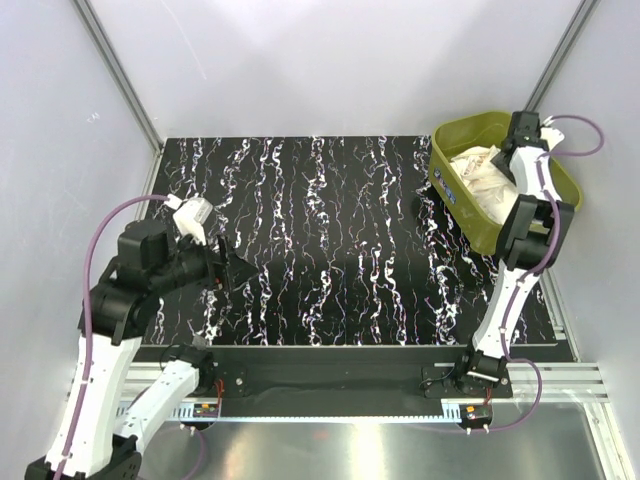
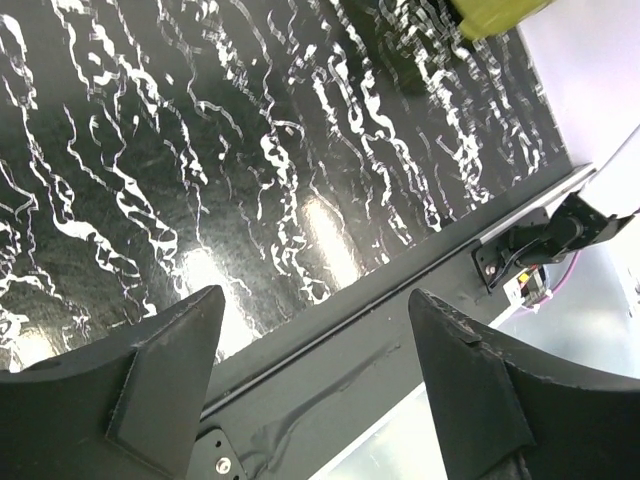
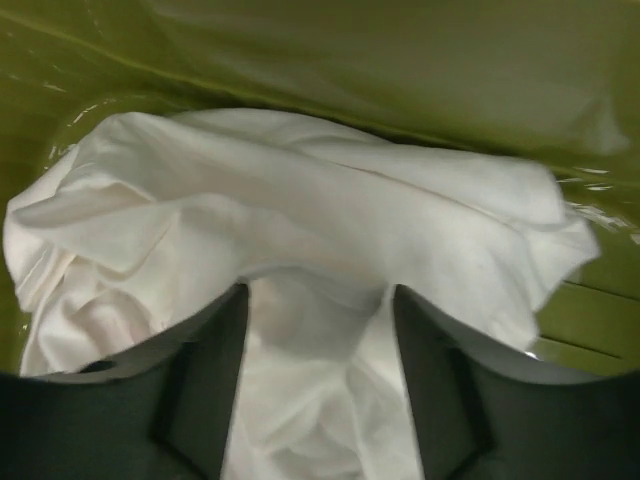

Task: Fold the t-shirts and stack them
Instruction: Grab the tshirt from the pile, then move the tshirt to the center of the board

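The off-white t-shirt (image 1: 488,182) lies crumpled in an olive-green bin (image 1: 455,215) at the far right corner of the table (image 1: 330,220). The right end effector (image 3: 318,300) reaches down into the bin, its fingers (image 3: 210,360) apart with a fold of cloth between them; whether they touch it is unclear. The left end effector (image 2: 315,300) hovers over the black marbled table at the left, jaws apart and empty.

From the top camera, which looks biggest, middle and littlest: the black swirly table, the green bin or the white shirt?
1. Black table, by far.
2. Green bin.
3. White shirt, crumpled inside the bin, partly behind the right arm.
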Available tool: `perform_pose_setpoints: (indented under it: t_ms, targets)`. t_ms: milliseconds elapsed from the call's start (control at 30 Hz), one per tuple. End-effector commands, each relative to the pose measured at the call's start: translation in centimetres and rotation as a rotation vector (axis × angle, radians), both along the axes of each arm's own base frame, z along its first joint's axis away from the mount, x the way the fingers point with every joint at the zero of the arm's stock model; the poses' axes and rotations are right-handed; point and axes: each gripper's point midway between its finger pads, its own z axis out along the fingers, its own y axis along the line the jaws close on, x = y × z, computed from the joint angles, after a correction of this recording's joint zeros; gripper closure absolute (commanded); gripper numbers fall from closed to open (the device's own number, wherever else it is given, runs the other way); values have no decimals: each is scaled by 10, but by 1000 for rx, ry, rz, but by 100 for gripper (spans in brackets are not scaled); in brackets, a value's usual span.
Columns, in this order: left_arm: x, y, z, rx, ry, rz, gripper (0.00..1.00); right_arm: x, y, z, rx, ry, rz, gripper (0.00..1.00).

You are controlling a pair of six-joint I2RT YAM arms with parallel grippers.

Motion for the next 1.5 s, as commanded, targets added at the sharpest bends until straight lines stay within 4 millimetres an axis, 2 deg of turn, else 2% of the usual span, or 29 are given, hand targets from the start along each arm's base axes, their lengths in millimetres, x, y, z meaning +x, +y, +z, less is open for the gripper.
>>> perform_pose_setpoints:
  t_ms: [0,67,100,167,267,333,400,433,467,500,567,633,667,700,800,867,900,1000,1100,1167,1200,1233,1267,1300,1333,1367,1400,1433,1467]
  targets:
    - [12,-1,7,14,-9,4,21,28,0,11,43,-104,-16,38]
    - [18,0,5,19,-3,20,23,29,-2,7,46,-101,-30,60]
    - [19,0,6,19,-7,25,23,33,-2,16,42,-126,-31,85]
    - [22,0,10,20,-15,30,24,36,-4,44,19,-176,-28,97]
    - [23,1,15,26,-32,31,25,36,-3,117,-46,-272,-17,100]
    - [20,2,18,21,-48,30,25,29,10,192,-112,-386,18,100]
    - [17,1,22,12,-63,22,26,23,24,254,-173,-504,56,100]
    - [14,1,25,6,-79,17,26,10,43,300,-192,-599,90,100]
    - [12,1,27,1,-88,13,26,5,56,324,-191,-661,129,100]
    - [10,1,28,-3,-95,14,27,-14,70,370,-205,-766,156,100]
    - [4,3,32,-17,-120,22,27,-32,109,418,-202,-879,240,100]
    - [1,2,32,-40,-125,27,27,-62,139,462,-196,-983,307,100]
    - [-2,2,35,-52,-136,29,27,-72,173,480,-167,-1038,399,100]
    - [-3,1,34,-60,-135,28,27,-89,188,505,-164,-1109,443,100]
    - [-8,1,35,-86,-131,39,27,-160,245,573,-87,-1324,602,100]
    - [-13,3,36,-94,-139,50,27,-193,282,597,6,-1430,706,100]
    - [-14,3,34,-100,-129,56,27,-215,289,608,53,-1475,736,100]
    - [-18,6,38,-114,-138,81,26,-246,319,616,225,-1522,858,100]
    - [-22,9,48,-133,-161,99,26,-252,364,600,405,-1474,1022,100]
    - [-22,11,54,-143,-175,117,25,-245,408,569,567,-1354,1163,100]
    - [-22,13,56,-146,-179,134,24,-254,448,550,667,-1275,1305,100]
    - [-22,15,58,-147,-184,147,23,-257,471,534,718,-1218,1359,100]
    - [-22,17,62,-151,-186,168,21,-245,500,495,772,-1096,1392,100]
    - [-18,24,63,-141,-189,214,19,-249,518,472,822,-1015,1419,95]
    - [-14,27,64,-133,-181,245,19,-261,539,450,880,-933,1459,78]
    - [-16,32,67,-130,-173,274,18,-260,555,402,942,-804,1445,71]
    - [-12,38,66,-114,-170,315,17,-268,563,376,978,-726,1467,60]
    - [-8,40,64,-110,-155,340,13,-270,571,317,985,-563,1447,46]
    - [-5,43,57,-96,-131,365,12,-277,563,298,967,-506,1439,40]
